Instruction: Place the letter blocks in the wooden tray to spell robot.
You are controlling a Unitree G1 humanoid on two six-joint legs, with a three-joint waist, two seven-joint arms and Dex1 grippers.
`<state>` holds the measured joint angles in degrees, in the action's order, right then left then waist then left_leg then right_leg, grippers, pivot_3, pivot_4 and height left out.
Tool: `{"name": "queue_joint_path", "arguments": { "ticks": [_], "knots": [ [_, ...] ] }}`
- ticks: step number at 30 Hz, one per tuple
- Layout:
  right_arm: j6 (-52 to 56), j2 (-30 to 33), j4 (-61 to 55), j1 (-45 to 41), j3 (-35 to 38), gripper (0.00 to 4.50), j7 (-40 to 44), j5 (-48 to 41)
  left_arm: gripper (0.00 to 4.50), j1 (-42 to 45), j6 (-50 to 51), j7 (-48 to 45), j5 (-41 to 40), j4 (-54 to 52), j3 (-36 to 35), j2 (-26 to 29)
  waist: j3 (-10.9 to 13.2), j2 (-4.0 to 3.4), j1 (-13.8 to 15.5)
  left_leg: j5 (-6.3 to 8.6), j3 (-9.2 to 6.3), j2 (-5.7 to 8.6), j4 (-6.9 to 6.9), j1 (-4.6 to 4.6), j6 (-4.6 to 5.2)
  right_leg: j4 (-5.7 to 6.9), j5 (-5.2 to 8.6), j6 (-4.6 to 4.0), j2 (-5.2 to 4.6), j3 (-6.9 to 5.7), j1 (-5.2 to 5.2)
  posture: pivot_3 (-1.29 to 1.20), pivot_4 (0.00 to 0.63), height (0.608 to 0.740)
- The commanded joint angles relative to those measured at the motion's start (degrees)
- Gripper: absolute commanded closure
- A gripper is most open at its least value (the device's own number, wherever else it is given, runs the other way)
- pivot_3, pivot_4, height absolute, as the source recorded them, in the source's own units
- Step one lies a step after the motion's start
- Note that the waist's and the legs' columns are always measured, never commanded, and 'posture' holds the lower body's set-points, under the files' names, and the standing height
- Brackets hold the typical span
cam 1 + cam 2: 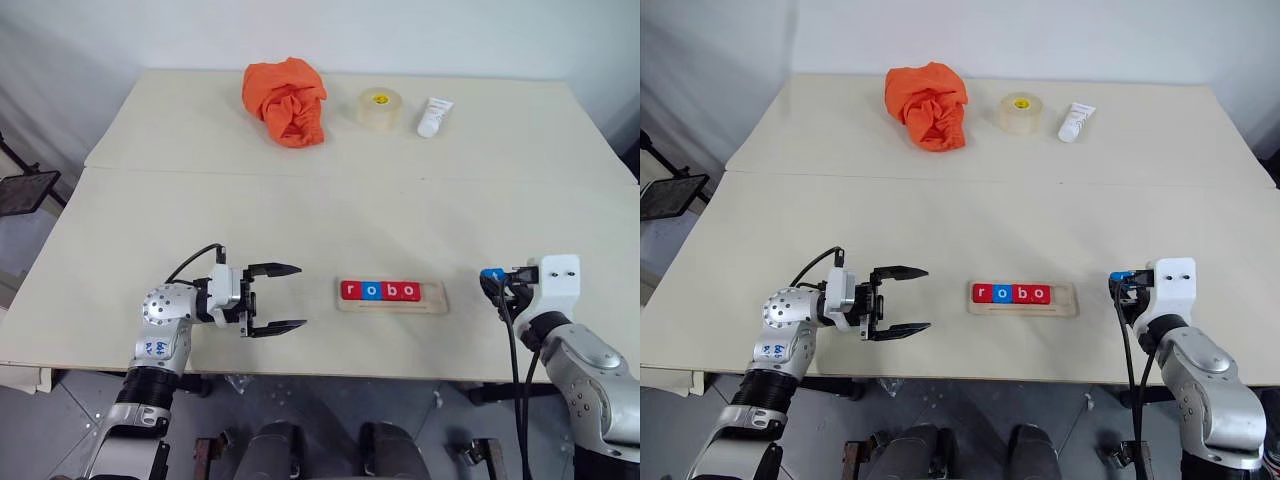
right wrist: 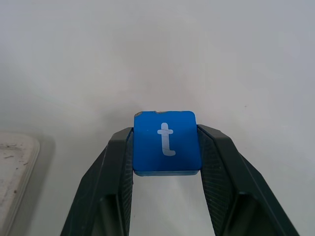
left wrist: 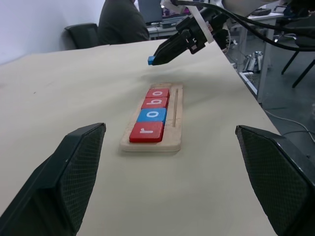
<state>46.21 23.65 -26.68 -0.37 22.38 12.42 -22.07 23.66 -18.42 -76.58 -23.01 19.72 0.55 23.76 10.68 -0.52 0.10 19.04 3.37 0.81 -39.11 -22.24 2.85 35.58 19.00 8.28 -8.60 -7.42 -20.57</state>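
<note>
On the table (image 1: 320,215), the wooden tray (image 1: 393,303) has four letter blocks (image 1: 379,291) spelling "robo", with one spot left at its right end. Right gripper (image 2: 166,147) jaws pinch the blue "t" block (image 2: 166,142) just off to the tray's right. Left gripper (image 1: 287,298) jaws gape wide, empty.

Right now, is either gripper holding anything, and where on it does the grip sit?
The right gripper pinches the blue t block by two opposite side edges, its letter face showing. The left gripper is open and holds nothing.
</note>
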Motion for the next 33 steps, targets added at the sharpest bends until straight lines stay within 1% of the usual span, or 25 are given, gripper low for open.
{"name": "queue_joint_path", "arguments": {
  "ticks": [1,4,8,10,13,14,16,17,19,20,22,26,28,30,33],
  "knots": [
    [-0.56,-1.72,-2.28,1.75,0.98,3.03,-1.3,-0.6,0.0,0.6,-0.86,-0.86,-0.48,0.4,-0.27,0.1,0.0,0.0,0.03,0.0,0.01,0.02,0.0,0.0,0.0,0.0,0.0,0.0,-0.01,0.01,0.0,0.0,0.15,0.74],
    [-1.52,-3.43,-3.58,3.86,0.05,1.94,0.39,-2.19,0.0,0.58,-0.85,-1.16,-0.63,0.36,-0.49,0.33,0.0,0.0,0.03,0.0,0.02,0.03,0.01,-0.01,0.0,-0.01,0.0,0.0,-0.01,0.02,-0.01,0.0,0.15,0.74],
    [-2.76,-3.62,-2.86,4.5,-0.09,0.55,-0.77,-0.59,0.0,-0.02,-0.57,-1.41,-0.8,-0.27,-0.59,0.56,0.0,0.0,-0.11,0.0,0.04,0.02,0.0,0.02,0.01,0.0,0.0,0.0,-0.01,0.05,0.0,0.0,0.15,0.74],
    [-3.46,-2.7,-3.06,5.11,-0.15,0.03,0.45,-0.81,0.0,-0.27,-0.43,-1.4,-0.87,-0.57,-0.6,0.6,0.0,0.0,-0.07,0.0,0.04,0.01,0.0,0.02,0.0,0.01,0.0,0.0,0.0,0.04,-0.01,0.0,0.15,0.74],
    [-4.05,1.16,-4.03,6.59,-0.17,0.03,5.04,-1.59,0.0,-0.57,-0.08,-1.57,-1.16,-0.85,-0.68,0.73,0.0,0.0,0.04,0.0,0.03,0.03,0.0,0.01,0.01,0.0,0.0,0.0,-0.01,0.04,-0.01,0.0,0.15,0.74],
    [-4.5,3.88,-4.19,7.23,-0.2,0.03,7.96,-1.85,0.0,-0.72,0.11,-1.97,-1.41,-0.92,-0.67,0.83,0.0,0.01,0.01,0.0,0.03,0.05,0.0,0.01,0.02,-0.01,0.0,0.0,-0.03,0.06,0.0,0.0,0.15,0.74],
    [-6.96,10.85,-4.17,9.07,-0.52,0.03,16.27,-2.11,0.0,-1.03,0.71,-2.75,-2.17,-1.38,-0.68,0.95,0.03,-0.08,0.04,0.01,0.04,0.04,0.0,0.01,0.02,-0.03,0.0,0.0,-0.02,0.05,0.0,0.0,0.15,0.74],
    [-8.59,16.34,-3.25,10.12,-0.83,0.03,22.26,-1.95,0.0,-0.97,0.83,-3.24,-2.4,-1.3,-0.81,1.15,0.03,-0.09,0.03,0.01,0.08,0.06,0.0,0.01,0.03,-0.05,0.0,0.0,-0.04,0.1,0.0,0.0,0.15,0.74],
    [-11.9,24.29,-0.86,11.6,-1.22,0.03,31.04,-1.39,0.0,-0.94,0.77,-3.88,-2.54,-1.17,-0.96,1.45,0.03,-0.08,0.03,0.01,0.1,0.03,0.02,0.02,0.03,-0.12,0.0,0.0,0.0,0.07,0.03,0.0,0.15,0.74],
    [-13.59,27.82,1.09,11.36,-1.32,0.03,34.81,-1.16,0.0,-0.98,0.77,-4.1,-2.61,-1.19,-0.98,1.56,0.03,-0.06,0.04,0.01,0.14,0.01,0.01,0.03,0.03,-0.14,0.0,0.0,0.0,0.08,0.04,0.0,0.15,0.74],
    [-16.77,32.89,5.23,9.76,-1.75,0.03,40.29,-0.67,0.0,-1.2,0.66,-4.06,-2.59,-1.47,-0.95,1.61,0.03,-0.01,0.04,0.01,0.13,-0.02,0.0,0.07,0.03,-0.17,0.0,0.0,0.02,0.06,0.1,0.0,0.15,0.74],
    [-21.82,39.43,14.27,3.46,-5.13,0.03,47.46,1.51,0.0,-1.65,0.44,-3.19,-2.39,-1.95,-1.26,1.53,0.05,0.02,-0.02,0.01,0.15,-0.03,-0.01,0.06,0.03,-0.23,0.0,0.0,0.01,0.06,0.12,0.0,0.15,0.74],
    [-27.66,42.04,21.85,-1.69,-9.85,0.03,51.7,5.19,0.0,-2.49,0.73,-2.49,-2.37,-3.02,-1.29,1.45,0.05,0.03,-0.09,0.01,0.14,-0.04,-0.01,0.06,0.03,-0.22,0.0,0.0,0.02,0.04,0.12,0.0,0.15,0.74],
    [-32.9,43.1,28.95,-7.07,-14.88,0.03,55.96,8.42,0.0,-3.68,0.77,-1.95,-2.26,-4.22,-1.21,1.44,0.05,0.04,-0.17,0.01,0.14,-0.05,-0.02,0.06,0.03,-0.25,0.0,0.0,0.02,0.04,0.14,0.0,0.15,0.74],
    [-37.29,42.15,36.14,-13.02,-19.19,0.03,59.92,10.73,0.0,-4.92,1.0,-0.89,-2.16,-5.74,-1.23,1.45,0.05,0.04,0.02,0.01,0.08,-0.04,-0.02,0.03,0.03,-0.27,0.0,0.0,0.0,-0.02,0.14,0.0,0.15,0.74]
  ]
}}
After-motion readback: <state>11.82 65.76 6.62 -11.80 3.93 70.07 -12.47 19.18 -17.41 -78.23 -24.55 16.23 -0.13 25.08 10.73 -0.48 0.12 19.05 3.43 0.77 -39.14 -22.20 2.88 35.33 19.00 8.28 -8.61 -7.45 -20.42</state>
